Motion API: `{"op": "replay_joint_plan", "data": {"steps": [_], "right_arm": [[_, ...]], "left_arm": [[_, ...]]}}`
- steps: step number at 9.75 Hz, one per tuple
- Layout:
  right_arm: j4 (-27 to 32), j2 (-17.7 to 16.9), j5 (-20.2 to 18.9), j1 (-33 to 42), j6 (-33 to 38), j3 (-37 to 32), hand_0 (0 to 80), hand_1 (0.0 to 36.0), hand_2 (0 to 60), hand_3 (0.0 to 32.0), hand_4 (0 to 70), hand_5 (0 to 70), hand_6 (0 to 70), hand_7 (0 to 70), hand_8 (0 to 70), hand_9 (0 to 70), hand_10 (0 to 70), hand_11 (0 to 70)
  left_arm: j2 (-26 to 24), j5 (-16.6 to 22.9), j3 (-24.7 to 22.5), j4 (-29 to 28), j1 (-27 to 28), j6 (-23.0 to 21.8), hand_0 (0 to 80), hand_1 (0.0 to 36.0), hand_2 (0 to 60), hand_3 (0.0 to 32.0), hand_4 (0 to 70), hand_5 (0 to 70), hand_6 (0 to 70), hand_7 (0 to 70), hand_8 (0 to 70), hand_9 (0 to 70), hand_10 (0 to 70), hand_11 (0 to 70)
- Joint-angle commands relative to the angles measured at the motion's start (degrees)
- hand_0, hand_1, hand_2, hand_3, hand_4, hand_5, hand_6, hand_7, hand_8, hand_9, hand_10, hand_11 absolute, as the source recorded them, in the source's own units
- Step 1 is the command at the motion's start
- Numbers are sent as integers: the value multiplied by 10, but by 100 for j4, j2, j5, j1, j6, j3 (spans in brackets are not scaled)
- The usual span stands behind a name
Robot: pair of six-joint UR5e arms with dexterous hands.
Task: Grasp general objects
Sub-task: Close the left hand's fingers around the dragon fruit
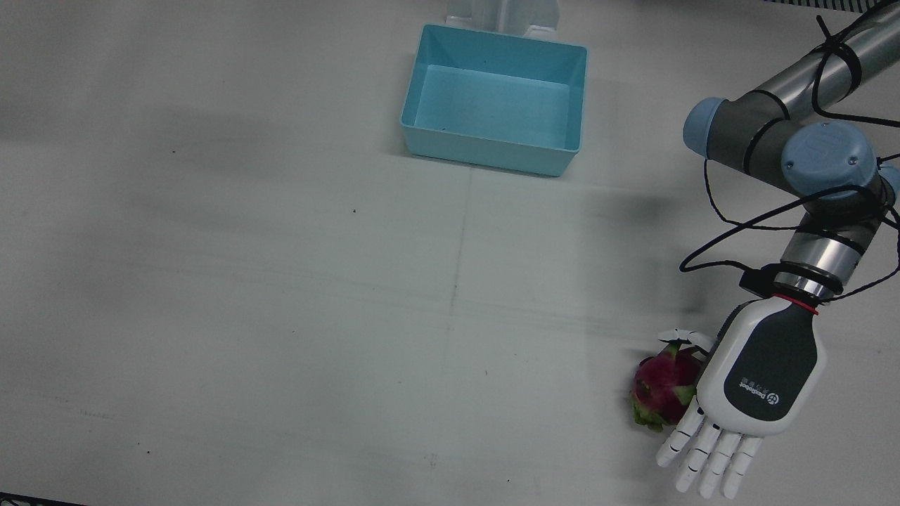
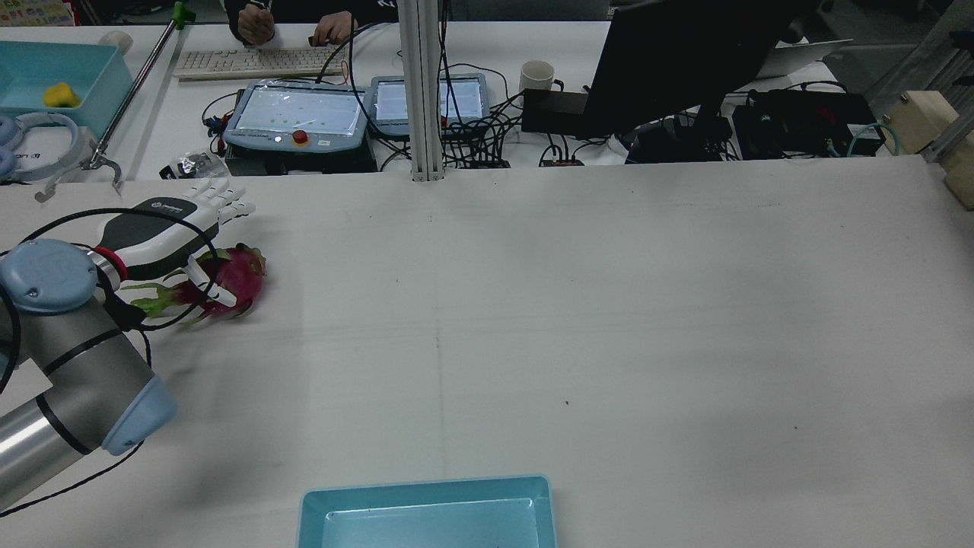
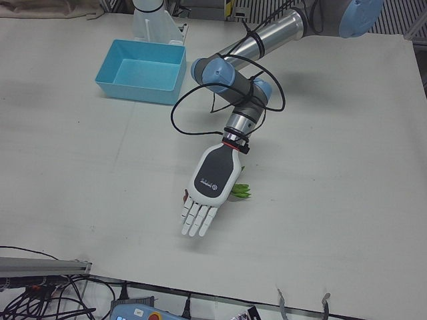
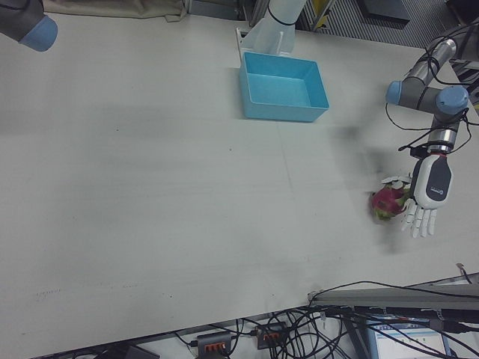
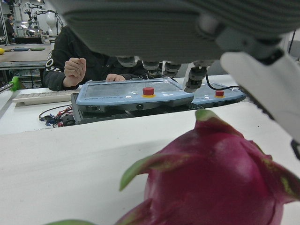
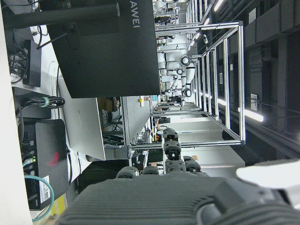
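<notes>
Left hand (image 1: 759,379) over dragon fruit (image 1: 663,388), white table (image 1: 281,316)

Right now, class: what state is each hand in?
Left hand: open, poised over the dragon fruit, not gripping.
Right hand: open, holding nothing.

robot hand (image 1: 752,393) — white, dark-grey back, logo | silver arm, blue caps | black cables
</notes>
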Motion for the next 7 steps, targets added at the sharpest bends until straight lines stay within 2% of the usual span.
{"op": "replay_joint_plan", "data": {"steps": [1, 4, 6, 7], "right_arm": [[0, 0, 4, 0, -6, 2, 0, 0, 0, 0, 0, 0, 0, 0, 0, 0, 0, 0], [0, 0, 4, 0, -6, 2, 0, 0, 0, 0, 0, 0, 0, 0, 0, 0, 0, 0], [0, 0, 4, 0, -6, 2, 0, 0, 0, 0, 0, 0, 0, 0, 0, 0, 0, 0], [0, 0, 4, 0, 3, -6, 0, 0, 0, 0, 0, 0, 0, 0, 0, 0, 0, 0]], "left_arm": [[-61, -29, 302, -140, 7, 78, 527, 270, 184, 0, 0, 107, 0, 75, 0, 0, 0, 0], [-52, -38, 654, -368, 7, 114, 526, 274, 190, 0, 0, 115, 0, 72, 0, 0, 0, 0], [-61, -38, 716, -405, 7, 254, 533, 289, 211, 0, 0, 167, 0, 64, 0, 0, 0, 0], [-43, -38, 716, -396, -2, 263, 532, 287, 208, 0, 0, 219, 0, 58, 0, 0, 0, 0]]}}
